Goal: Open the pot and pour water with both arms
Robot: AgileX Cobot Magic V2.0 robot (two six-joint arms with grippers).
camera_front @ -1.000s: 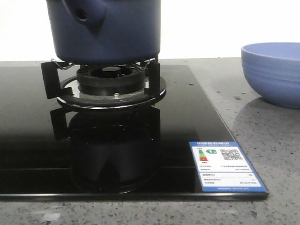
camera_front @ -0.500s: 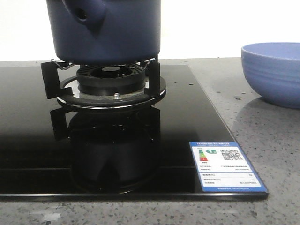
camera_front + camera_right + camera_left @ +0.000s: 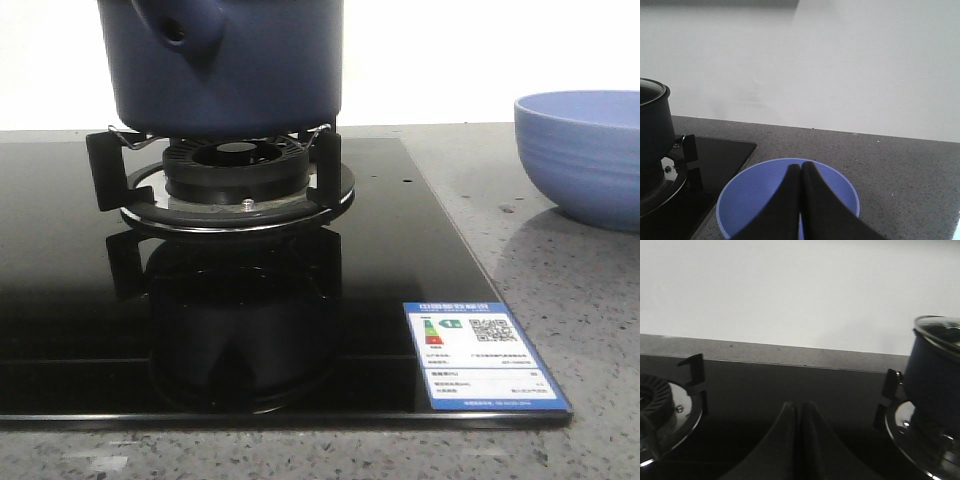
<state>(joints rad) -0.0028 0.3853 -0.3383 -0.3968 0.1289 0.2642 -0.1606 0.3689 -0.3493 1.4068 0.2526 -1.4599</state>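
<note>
The dark navy pot (image 3: 240, 65) stands on the burner's black supports on the hob, its side knob with the small hole (image 3: 180, 30) facing me; its top is cut off in the front view. It shows with a glass lid at the edge of the left wrist view (image 3: 935, 375) and of the right wrist view (image 3: 654, 125). My left gripper (image 3: 799, 406) is shut and empty, low over the black hob between two burners. My right gripper (image 3: 801, 166) is shut and empty, above the light blue bowl (image 3: 760, 200). Neither gripper shows in the front view.
The black glass hob (image 3: 420, 250) carries a blue label (image 3: 482, 355) at its front right corner. The ribbed light blue bowl (image 3: 585, 155) stands on the grey speckled counter (image 3: 570, 290) to the right. A second burner (image 3: 665, 410) lies left of the left gripper. A white wall is behind.
</note>
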